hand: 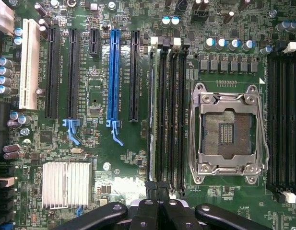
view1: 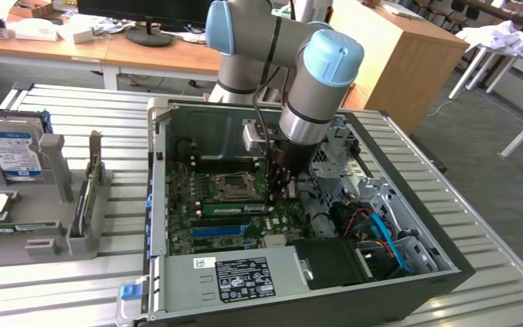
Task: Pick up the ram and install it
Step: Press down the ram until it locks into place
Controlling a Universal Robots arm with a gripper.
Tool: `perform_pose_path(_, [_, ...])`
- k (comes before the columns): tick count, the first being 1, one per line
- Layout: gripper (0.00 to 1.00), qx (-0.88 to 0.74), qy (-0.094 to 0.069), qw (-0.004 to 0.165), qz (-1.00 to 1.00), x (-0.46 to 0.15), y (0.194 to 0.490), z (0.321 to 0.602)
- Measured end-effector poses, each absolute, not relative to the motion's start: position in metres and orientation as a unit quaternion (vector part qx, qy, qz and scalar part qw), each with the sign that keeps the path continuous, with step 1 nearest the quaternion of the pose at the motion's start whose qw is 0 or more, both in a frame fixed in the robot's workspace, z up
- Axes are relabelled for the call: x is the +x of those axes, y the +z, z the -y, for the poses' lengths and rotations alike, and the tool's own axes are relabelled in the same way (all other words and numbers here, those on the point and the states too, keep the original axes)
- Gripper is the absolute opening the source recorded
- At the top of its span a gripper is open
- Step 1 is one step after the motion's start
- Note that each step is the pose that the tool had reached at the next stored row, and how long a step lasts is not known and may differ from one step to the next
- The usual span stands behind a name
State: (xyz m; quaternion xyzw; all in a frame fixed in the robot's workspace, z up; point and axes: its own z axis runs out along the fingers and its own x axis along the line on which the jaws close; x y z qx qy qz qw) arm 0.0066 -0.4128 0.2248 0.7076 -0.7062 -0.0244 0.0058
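Note:
The ram (view1: 232, 207) is a thin green stick standing on edge in a black slot beside the CPU socket (view1: 231, 185), inside the open computer case. In the wrist view the ram (hand: 152, 120) shows edge-on in the slot farthest from the socket (hand: 229, 129). My gripper (view1: 282, 194) reaches down into the case at one end of the stick. Its black fingertips (hand: 151, 188) are pressed together with nothing between them, and the gripper (hand: 157, 186) sits right at the ram's near end. Whether they touch the stick I cannot tell.
A blue slot (hand: 113, 76) and black slots lie beside the ram slots, with a finned heatsink (hand: 66, 184) nearby. The power supply (view1: 234, 276) and drive cage with cables (view1: 380, 231) crowd the case. A grey fixture (view1: 52, 238) holding a hard drive (view1: 11, 153) stands at the exterior view's left.

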Motion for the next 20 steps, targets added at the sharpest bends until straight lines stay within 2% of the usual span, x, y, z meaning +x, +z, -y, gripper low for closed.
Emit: perform_pose_path(20, [0.11,0.708,-0.024,0.006,0.706,-0.0021,0.2351,0.4118])
